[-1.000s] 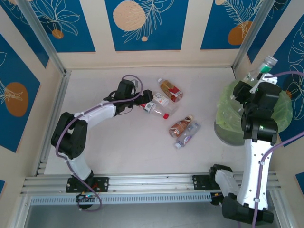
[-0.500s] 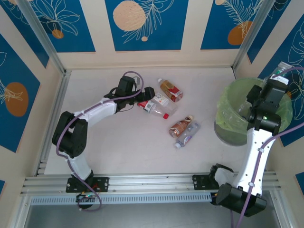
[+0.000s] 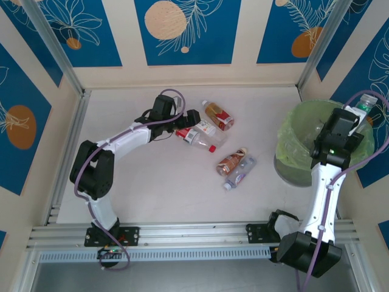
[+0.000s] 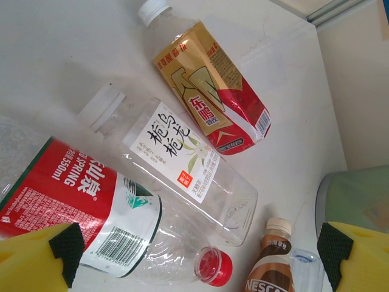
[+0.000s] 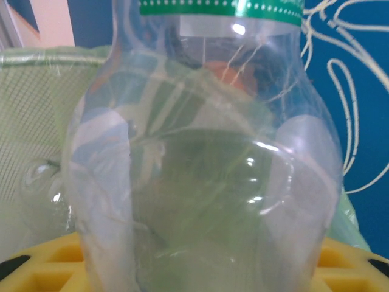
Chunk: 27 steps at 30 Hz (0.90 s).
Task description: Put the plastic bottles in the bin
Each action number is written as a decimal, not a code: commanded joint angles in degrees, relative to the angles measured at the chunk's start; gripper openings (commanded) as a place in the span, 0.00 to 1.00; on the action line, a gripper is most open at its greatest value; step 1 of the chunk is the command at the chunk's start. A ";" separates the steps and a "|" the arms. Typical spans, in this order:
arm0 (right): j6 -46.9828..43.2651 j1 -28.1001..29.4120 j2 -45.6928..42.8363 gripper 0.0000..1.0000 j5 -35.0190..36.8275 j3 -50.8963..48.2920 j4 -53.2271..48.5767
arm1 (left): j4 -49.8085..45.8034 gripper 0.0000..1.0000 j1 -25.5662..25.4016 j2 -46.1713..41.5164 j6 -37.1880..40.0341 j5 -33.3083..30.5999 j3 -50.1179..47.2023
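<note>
Yellow-padded and spread wide, the left gripper [image 3: 187, 119] is hovering by the red-labelled bottle [image 4: 73, 194], one of five lying toward the back edge of the table [image 3: 152, 182]. Clenching a green-banded bottle [image 3: 366, 102], the right gripper [image 3: 354, 114] is swinging across the bin [image 3: 290, 159] at the right edge, so release looks close.

Both are the same build, fwiw. The left arm [image 3: 121, 141] and right arm [image 3: 322, 201] have glossy white shells on the long links, chunky black housings at the joints, and black bases [image 3: 108, 236]. A thin purple cable [image 3: 75, 182] runs loosely along each one, with a slack loop up by the wrist. The right arm has a tiny green light [image 3: 333, 151] glowing on its black upper section. The fingers [image 4: 27, 264] are bright yellow plastic with black pads [image 4: 65, 246] set into them.
</note>
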 commanded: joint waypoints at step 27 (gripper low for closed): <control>9.78 7.41 6.20 0.84 14.02 -1.98 -3.24 | -2.31 1.00 -0.07 -0.63 -0.09 -0.31 0.63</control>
